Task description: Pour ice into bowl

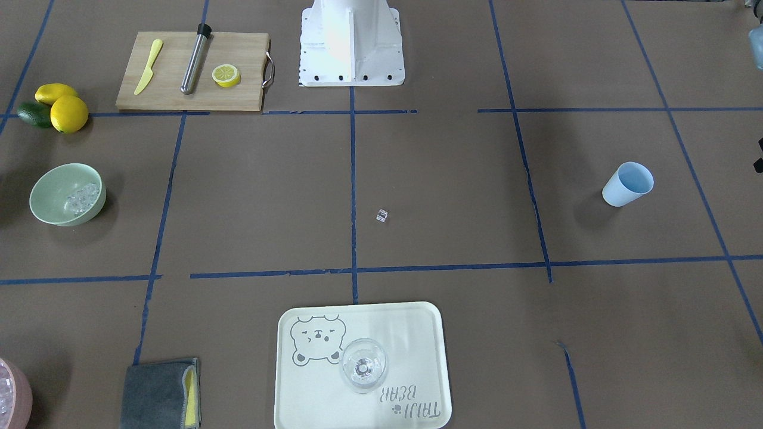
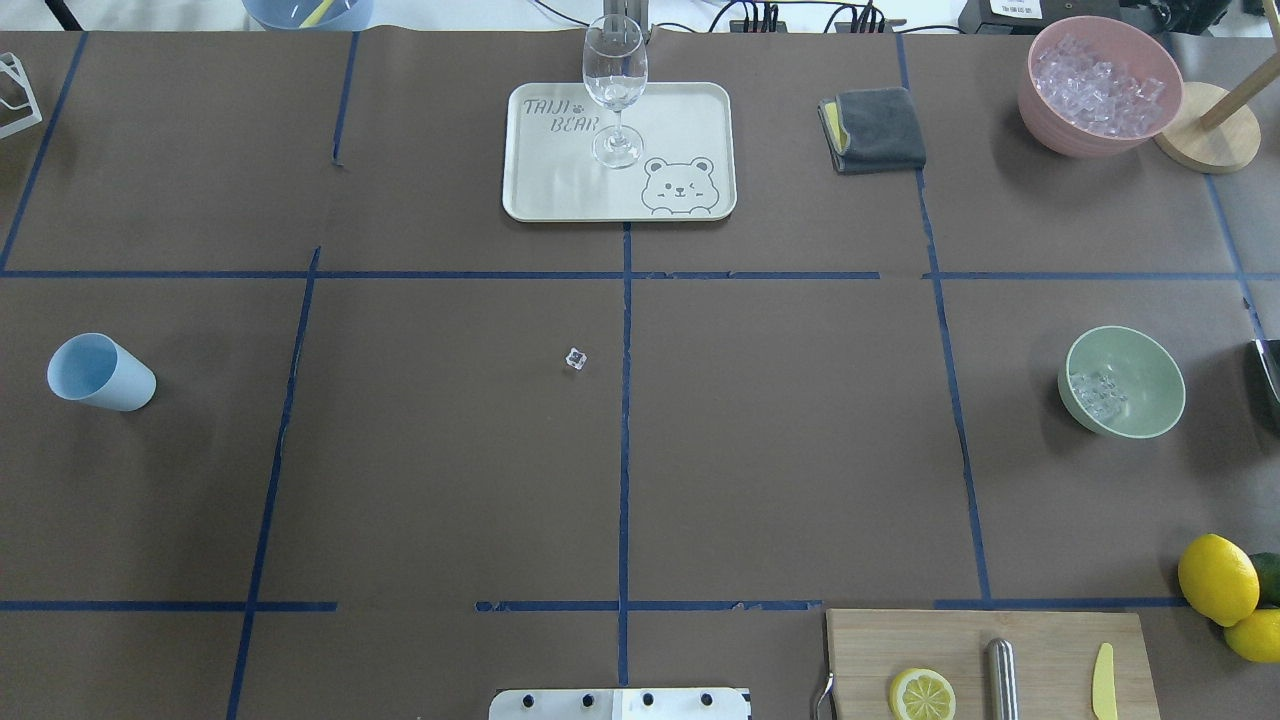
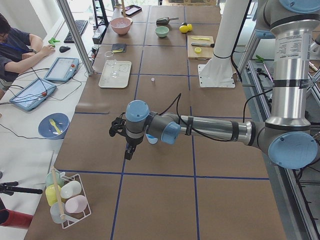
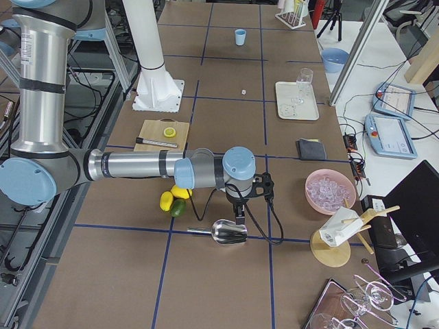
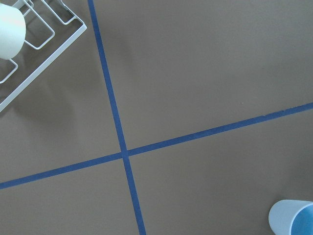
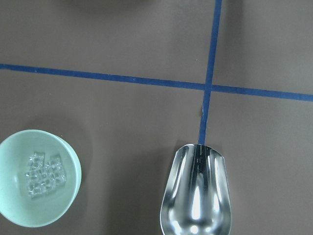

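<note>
The mint-green bowl [image 1: 47,190] stands at the table's right side [image 2: 1140,385] with a small heap of ice [image 2: 1095,395] inside; the right wrist view shows bowl [image 6: 68,156] and ice [image 6: 44,175] at lower left. One loose ice cube [image 1: 382,215] lies mid-table. An empty metal scoop [image 6: 195,191] is beside the bowl, under my right gripper [image 4: 240,211]; that gripper is open and does not hold it. My left gripper [image 3: 128,152] points down next to the light blue cup [image 2: 100,372]; it is open.
A pink bowl [image 2: 1095,85] full of ice stands at the far right. A tray [image 2: 690,110] with a wine glass, a grey cloth [image 2: 872,130], a cutting board [image 2: 1050,640] with lemon slice, muddler and knife, and lemons [image 2: 1215,578] ring the table. A wire cup rack [image 5: 39,44] is near the left gripper.
</note>
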{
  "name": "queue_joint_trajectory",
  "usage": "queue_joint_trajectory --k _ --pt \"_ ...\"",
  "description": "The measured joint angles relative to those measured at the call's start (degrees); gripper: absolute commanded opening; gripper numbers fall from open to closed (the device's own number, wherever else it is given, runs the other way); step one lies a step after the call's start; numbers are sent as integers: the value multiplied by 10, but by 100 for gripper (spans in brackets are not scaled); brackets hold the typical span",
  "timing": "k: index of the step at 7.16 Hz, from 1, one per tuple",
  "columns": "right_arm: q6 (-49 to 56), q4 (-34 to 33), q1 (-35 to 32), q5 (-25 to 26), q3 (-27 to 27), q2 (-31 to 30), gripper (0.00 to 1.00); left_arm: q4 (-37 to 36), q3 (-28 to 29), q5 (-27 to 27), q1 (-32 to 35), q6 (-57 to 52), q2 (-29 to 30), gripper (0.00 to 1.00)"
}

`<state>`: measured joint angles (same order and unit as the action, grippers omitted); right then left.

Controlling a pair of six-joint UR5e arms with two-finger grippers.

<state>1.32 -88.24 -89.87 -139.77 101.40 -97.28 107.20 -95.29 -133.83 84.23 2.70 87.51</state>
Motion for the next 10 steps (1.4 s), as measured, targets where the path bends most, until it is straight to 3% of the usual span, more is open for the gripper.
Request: queue_joint_trajectory --k 6,10 --pt "-1 -32 -35 -2 -3 5 100 -121 16 -18 51 -37 10 100" --pt "4 -32 -35 -1 -10 7 100 -129 24 -16 54 -71 -3 100"
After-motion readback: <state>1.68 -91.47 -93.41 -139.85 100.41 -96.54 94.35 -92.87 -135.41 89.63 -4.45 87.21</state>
